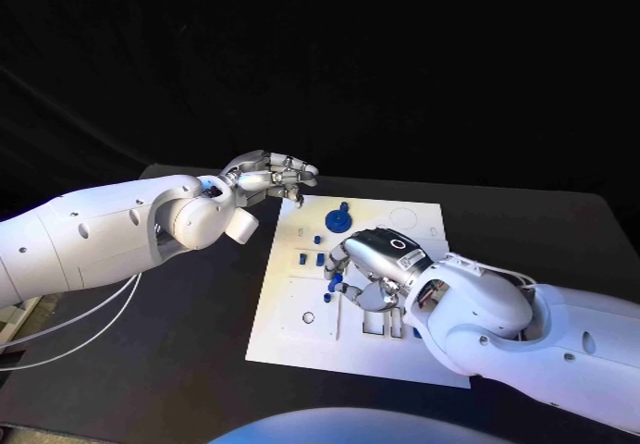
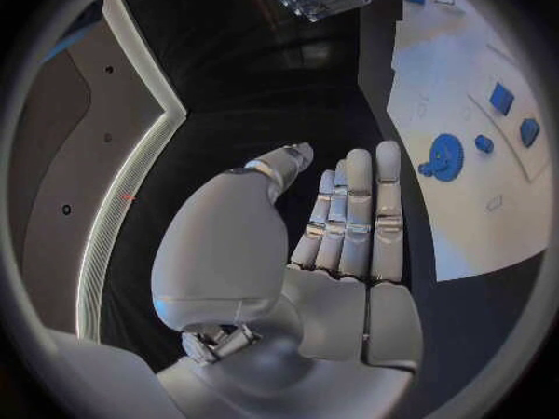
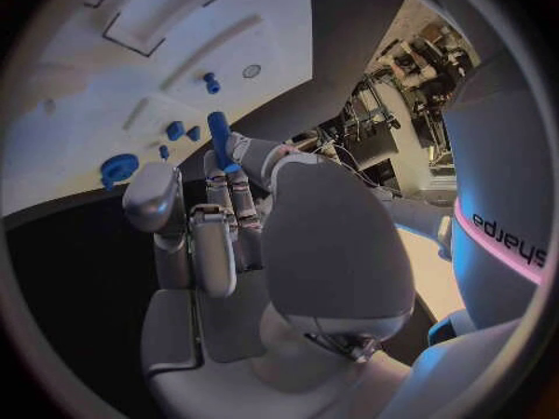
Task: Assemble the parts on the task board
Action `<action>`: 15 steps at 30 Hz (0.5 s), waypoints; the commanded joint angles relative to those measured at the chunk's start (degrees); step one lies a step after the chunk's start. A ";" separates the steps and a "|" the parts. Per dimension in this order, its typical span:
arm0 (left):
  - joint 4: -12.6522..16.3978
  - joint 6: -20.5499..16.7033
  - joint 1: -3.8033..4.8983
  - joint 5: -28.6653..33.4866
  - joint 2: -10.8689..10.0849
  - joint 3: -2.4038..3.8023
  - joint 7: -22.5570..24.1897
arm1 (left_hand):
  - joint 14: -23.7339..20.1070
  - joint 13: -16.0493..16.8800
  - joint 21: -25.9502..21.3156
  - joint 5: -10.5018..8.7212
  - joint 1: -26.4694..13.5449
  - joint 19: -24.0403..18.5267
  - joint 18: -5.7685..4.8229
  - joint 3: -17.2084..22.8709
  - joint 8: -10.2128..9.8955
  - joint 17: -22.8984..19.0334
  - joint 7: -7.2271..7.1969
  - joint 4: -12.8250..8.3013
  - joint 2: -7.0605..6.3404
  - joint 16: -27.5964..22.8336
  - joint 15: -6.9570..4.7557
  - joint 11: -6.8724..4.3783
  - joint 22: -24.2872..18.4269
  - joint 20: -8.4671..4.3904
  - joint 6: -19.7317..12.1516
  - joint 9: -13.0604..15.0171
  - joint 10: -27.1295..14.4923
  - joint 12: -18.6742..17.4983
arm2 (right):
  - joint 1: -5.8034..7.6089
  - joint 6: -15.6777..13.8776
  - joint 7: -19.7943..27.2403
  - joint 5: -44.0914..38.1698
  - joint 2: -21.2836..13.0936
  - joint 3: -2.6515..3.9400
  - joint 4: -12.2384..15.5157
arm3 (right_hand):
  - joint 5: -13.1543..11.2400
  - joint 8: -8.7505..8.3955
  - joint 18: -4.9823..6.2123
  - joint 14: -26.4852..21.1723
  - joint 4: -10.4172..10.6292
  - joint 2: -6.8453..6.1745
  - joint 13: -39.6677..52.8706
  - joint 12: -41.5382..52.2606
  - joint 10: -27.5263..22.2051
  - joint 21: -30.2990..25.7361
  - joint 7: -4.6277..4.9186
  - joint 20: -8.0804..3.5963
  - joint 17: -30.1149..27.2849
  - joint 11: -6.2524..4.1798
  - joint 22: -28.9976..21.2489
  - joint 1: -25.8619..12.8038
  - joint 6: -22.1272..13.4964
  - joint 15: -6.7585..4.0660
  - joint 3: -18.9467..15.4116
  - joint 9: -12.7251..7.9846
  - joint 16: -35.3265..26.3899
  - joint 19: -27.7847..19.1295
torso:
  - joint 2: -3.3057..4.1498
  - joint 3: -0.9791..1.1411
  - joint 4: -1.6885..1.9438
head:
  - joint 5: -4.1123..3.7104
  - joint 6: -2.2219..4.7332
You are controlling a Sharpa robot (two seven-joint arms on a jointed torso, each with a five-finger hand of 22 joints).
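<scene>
Blue part (image 3: 219, 138) pinched by the right hand (image 1: 377, 268) over the task board (image 1: 296, 319).

- The task board (image 1: 301, 319) looks like a matt white plate, smooth, with shallow cut recesses.
- The parts (image 1: 338, 220) on the board look like blue plastic with a soft shine.
- The table (image 1: 174, 370) around the board is black and matt.
- The right hand (image 1: 377, 268) above the board is silver metal, glossy; so is the left hand (image 1: 274, 174) just beyond the board's far corner.
- The arm shells (image 1: 93, 236) look like smooth, glossy white plastic.

Left robot hand (image 1: 274, 173) empty with fingers straight; right robot hand (image 1: 374, 268) curled, pinching downward.
</scene>
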 commanded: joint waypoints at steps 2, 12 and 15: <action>0.07 1.06 0.04 0.17 0.28 0.03 0.33 | -0.39 -0.07 -0.21 -0.03 -0.47 0.05 0.63 -0.36 0.46 -0.06 -0.04 0.19 0.40 0.33 0.13 -0.10 -0.09 0.49 -0.34 0.08 -0.40 0.32 | -1.18 -1.27 2.21 0.81 1.64 0.01 -0.61 | 0.27 -0.21 -0.45 2.90 -0.46 0.60 3.25 -0.42 3.77 0.15 0.17 -0.43 0.66 -3.56 1.55 -0.19 -0.38 -0.39 0.16 0.10 0.31 0.02 | 0.04 -0.06 0.00 | 0.37 -0.07; 0.12 1.20 0.04 0.17 0.42 0.03 0.25 | -0.39 -0.07 -0.21 -0.03 -0.47 0.05 0.63 -0.36 0.46 -0.06 -0.04 0.19 0.40 0.33 0.13 -0.10 -0.09 0.49 -0.34 0.08 -0.40 0.32 | -4.91 -1.26 3.22 1.50 4.20 -0.07 -3.58 | 0.53 -0.30 -0.41 2.88 -0.95 0.66 3.40 -0.58 3.68 -0.04 0.22 -0.41 0.57 -3.49 1.58 -0.51 -0.51 -0.34 0.50 0.22 0.26 -0.07 | 0.09 0.03 0.00 | 1.58 -0.63; 0.14 1.24 0.04 0.17 0.42 0.03 0.22 | -0.39 -0.07 -0.21 -0.03 -0.47 0.05 0.63 -0.36 0.46 -0.06 -0.04 0.19 0.40 0.33 0.13 -0.10 -0.09 0.49 -0.34 0.08 -0.40 0.32 | -5.57 -1.11 3.40 1.67 4.85 -0.14 -4.61 | 0.56 -0.32 -0.42 2.88 -1.01 0.67 3.41 -0.60 3.67 0.02 0.23 -0.40 0.55 -3.49 1.62 -0.54 -0.54 -0.33 0.54 0.23 0.26 -0.05 | 0.07 0.02 0.03 | 1.71 -0.78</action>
